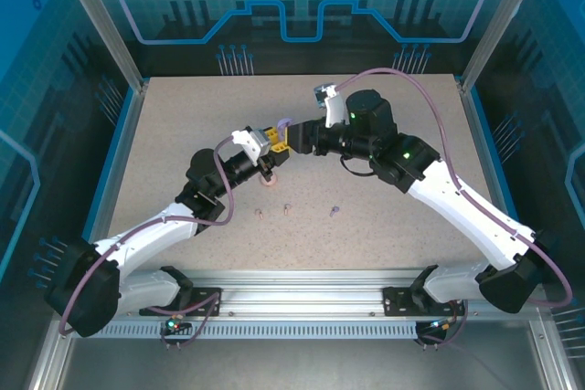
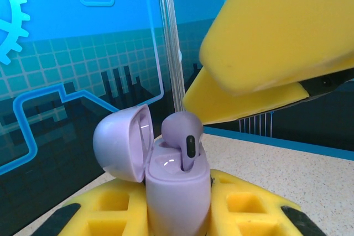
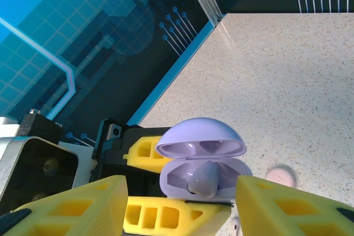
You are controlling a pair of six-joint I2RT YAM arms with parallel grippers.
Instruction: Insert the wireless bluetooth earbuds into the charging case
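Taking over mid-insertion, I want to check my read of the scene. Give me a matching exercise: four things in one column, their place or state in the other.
Things:
1. purple charging case
2. pink case
3. right gripper
4. loose purple earbud

Places or states:
A. lying on the table, right of the pink earbuds
B. open, one finger on either side of the case
C. lid open, a purple bud standing in it, clamped by the left gripper
D. resting on the table, held by nothing

Pairs: 1-C, 2-D, 3-B, 4-A
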